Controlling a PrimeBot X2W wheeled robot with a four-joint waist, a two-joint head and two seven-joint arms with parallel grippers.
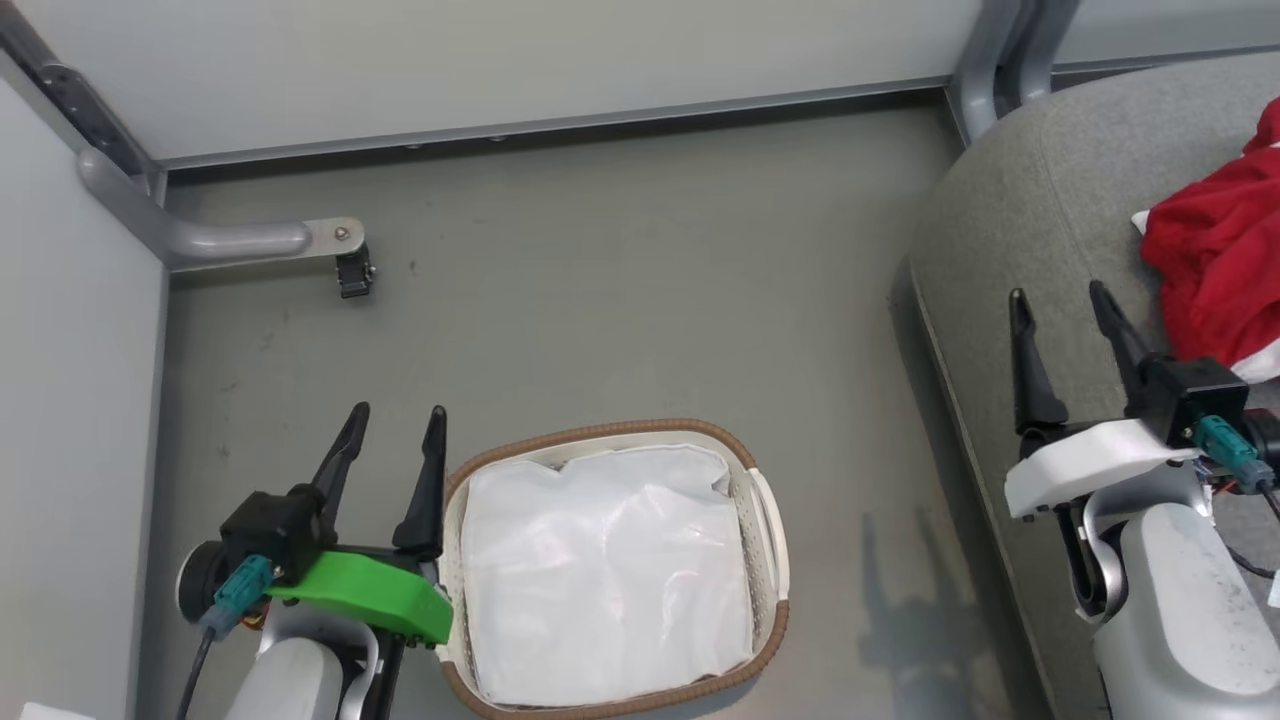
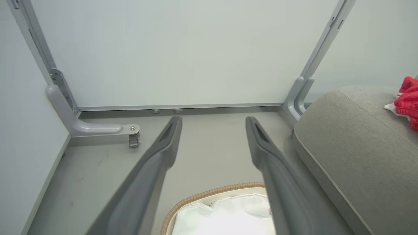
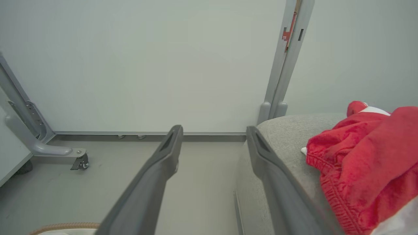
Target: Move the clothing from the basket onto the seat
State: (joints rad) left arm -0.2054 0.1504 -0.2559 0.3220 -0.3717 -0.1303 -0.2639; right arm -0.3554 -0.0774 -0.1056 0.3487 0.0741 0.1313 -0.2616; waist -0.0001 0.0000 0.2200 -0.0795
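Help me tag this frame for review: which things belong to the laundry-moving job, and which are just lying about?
Job: clothing; seat it lies on; basket.
Lying about: white liner in the basket; grey metal frame foot with its caster on the floor.

No writing can be read anywhere. A small red tag (image 3: 287, 33) on the grey post (image 3: 277, 81) carries pale marks, too small to make out.
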